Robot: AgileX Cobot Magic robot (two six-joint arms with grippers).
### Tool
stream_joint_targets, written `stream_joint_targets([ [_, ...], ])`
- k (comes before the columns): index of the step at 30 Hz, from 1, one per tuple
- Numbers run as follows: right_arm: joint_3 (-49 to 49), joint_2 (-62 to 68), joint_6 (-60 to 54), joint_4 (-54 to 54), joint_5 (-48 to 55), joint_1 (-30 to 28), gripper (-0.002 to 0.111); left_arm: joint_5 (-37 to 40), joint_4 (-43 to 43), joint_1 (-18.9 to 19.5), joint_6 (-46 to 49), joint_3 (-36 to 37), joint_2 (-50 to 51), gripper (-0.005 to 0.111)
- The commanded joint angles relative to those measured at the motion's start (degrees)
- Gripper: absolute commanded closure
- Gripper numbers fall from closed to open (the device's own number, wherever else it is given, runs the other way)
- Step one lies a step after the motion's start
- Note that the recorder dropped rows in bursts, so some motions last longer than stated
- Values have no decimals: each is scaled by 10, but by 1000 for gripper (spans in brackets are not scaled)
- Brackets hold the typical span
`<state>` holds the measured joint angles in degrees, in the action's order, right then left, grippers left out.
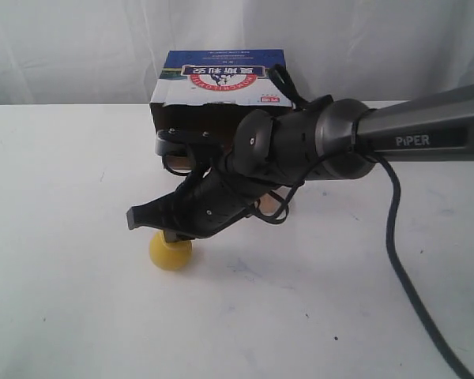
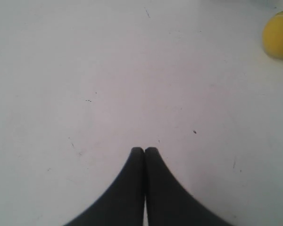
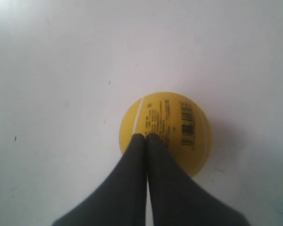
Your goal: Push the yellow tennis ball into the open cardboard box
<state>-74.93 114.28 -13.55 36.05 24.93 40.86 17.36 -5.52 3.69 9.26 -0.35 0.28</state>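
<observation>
Right pincer [image 3: 145,136]: fingers pressed together with nothing between them. The tips are over the top of the ball. They look to be touching it, but we can't confirm contact.
Right pincer, exterior view [image 1: 136,217]: it reaches in from the right side of the table and crosses in front of the box.
Left pincer [image 2: 144,150]: fingers together and holding nothing, over bare table; it is outside the exterior view.
Yellow tennis ball [image 1: 171,253]: on the table [image 1: 63,237], out in front of the box and toward the near edge. It is also visible in the right wrist view [image 3: 179,122] and at the edge of the left wrist view [image 2: 278,35].
Open cardboard box [image 1: 221,79]: at the far edge, mid-table, blue printed top up. The dark opening faces the near edge and is partly hidden by the arm.
Ball to box: apart, with a strip of bare table between them.
Done: we judge the approach finished, with the pincer at the ball.
Left: the whole push; the ball is not yet in the box or at its mouth.
Next, our guess: the tips need to get behind the ball on its near-edge side, then sweep toward the opening.
Risk: the tips sit on top of the ball, so it may roll off sideways.
</observation>
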Motion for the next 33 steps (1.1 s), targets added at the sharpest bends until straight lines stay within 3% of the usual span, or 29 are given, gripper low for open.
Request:
stream_joint_targets([
  [1, 1, 14, -7, -10, -2, 2, 108, -35, -3, -4, -3, 3, -3, 107],
  [8, 1, 14, -7, -10, -21, 2, 108, -65, -5, -4, -24, 3, -3, 107],
  [15, 1, 14, -7, -10, -59, 2, 108, -101, -126, -4, -169, 3, -3, 107],
  [33, 1, 14, -7, -10, -68, 2, 108, -101, -139, -4, -170, 3, -3, 107],
])
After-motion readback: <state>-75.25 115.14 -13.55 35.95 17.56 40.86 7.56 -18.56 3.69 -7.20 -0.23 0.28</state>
